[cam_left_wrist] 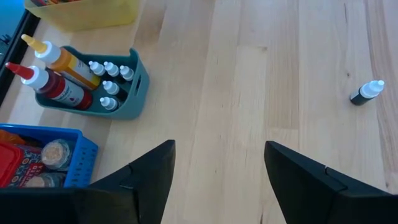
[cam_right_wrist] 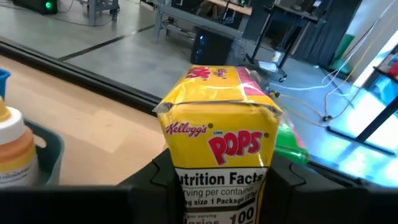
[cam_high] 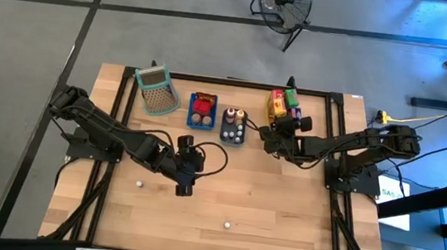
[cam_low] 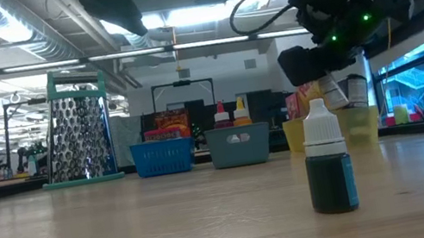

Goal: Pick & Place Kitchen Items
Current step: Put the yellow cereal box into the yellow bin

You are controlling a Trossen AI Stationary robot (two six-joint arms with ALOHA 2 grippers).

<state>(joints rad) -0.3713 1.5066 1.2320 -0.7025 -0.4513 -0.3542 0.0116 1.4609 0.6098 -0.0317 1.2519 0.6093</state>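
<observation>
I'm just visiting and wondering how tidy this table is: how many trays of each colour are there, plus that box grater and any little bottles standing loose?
Blue tray: 1
Grey tray: 1
Yellow tray: 1
Box grater: 1
Loose little bottles: 2
Total: 6

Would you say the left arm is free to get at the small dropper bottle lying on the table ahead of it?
Probably yes: the left hand is open and only bare wood separates it from the bottle.

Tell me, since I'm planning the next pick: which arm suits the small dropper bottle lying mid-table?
Left. Its gripper is open and empty near the dropper bottle; the right gripper is shut on the yellow cereal box.
</observation>
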